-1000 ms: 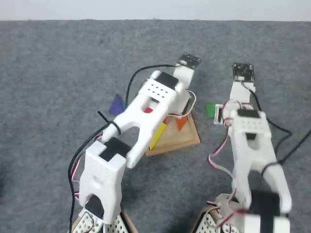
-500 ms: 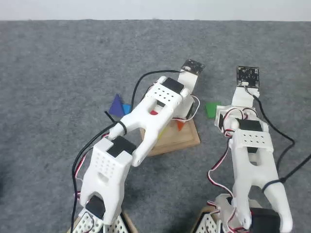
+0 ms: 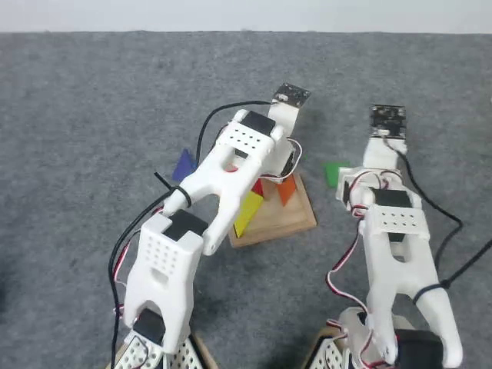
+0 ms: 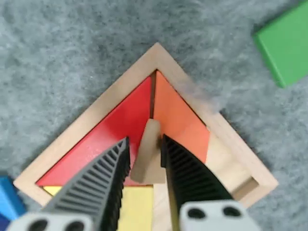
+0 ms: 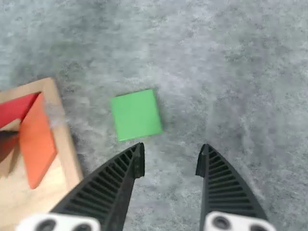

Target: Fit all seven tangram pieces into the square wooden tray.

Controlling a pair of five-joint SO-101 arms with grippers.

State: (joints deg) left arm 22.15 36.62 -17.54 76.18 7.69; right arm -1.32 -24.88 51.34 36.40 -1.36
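Tray (image 3: 281, 227) sits mid-surface, one corner pointing away from you; three pieces are seated in it
- red triangle (image 4: 108, 147) in the far corner, its edge flush against the orange piece (image 4: 179, 120) on its right
- yellow piece (image 4: 138, 208) just near of the red one, touching it
- bare wood floor shows right of the orange piece

Left gripper (image 4: 144, 142) hangs low over the seam where red meets orange. A tan shape lies right under it; you cannot tell whether it is a piece in its grasp or the tray floor, so mark its state as not readable

Right gripper (image 5: 172, 149) is partly open and carries nothing. It hovers over the grey surface on the near side of the green square (image 5: 136, 114)

You will find the green square flat on the surface, right of the tray and apart from its rim

A blue-violet triangle (image 3: 184, 164) lies on the surface left of the tray
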